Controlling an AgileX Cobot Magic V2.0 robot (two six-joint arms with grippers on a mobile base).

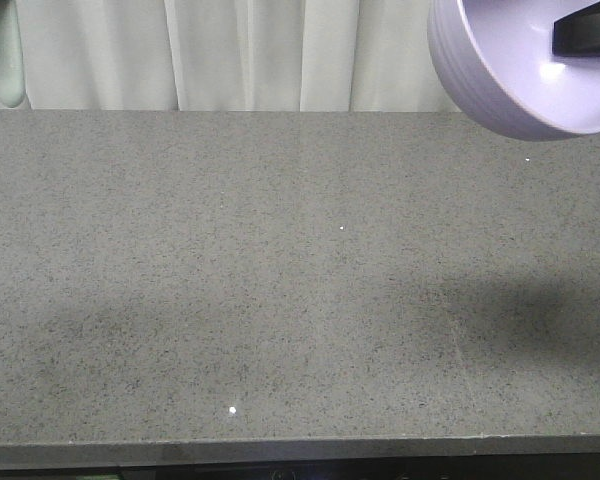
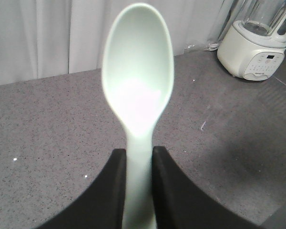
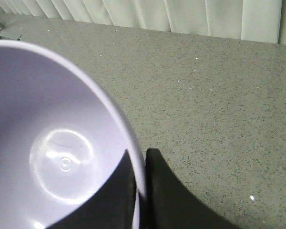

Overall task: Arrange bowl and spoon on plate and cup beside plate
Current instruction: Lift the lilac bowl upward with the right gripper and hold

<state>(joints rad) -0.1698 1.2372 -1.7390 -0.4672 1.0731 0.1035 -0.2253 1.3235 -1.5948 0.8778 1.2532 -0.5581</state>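
Observation:
My left gripper is shut on the handle of the pale mint-green spoon, whose oval scoop points away from me above the counter; the spoon's tip shows at the top left of the front view. The lavender bowl hangs in the air with my right gripper shut on its rim, one finger inside and one outside. In the front view the bowl is tilted at the top right, with a black finger inside it. The plate and the cup are out of view.
A grey speckled counter fills the front view, with white curtains behind it. A white blender base stands at the far right in the left wrist view. The counter's front edge runs along the bottom of the front view.

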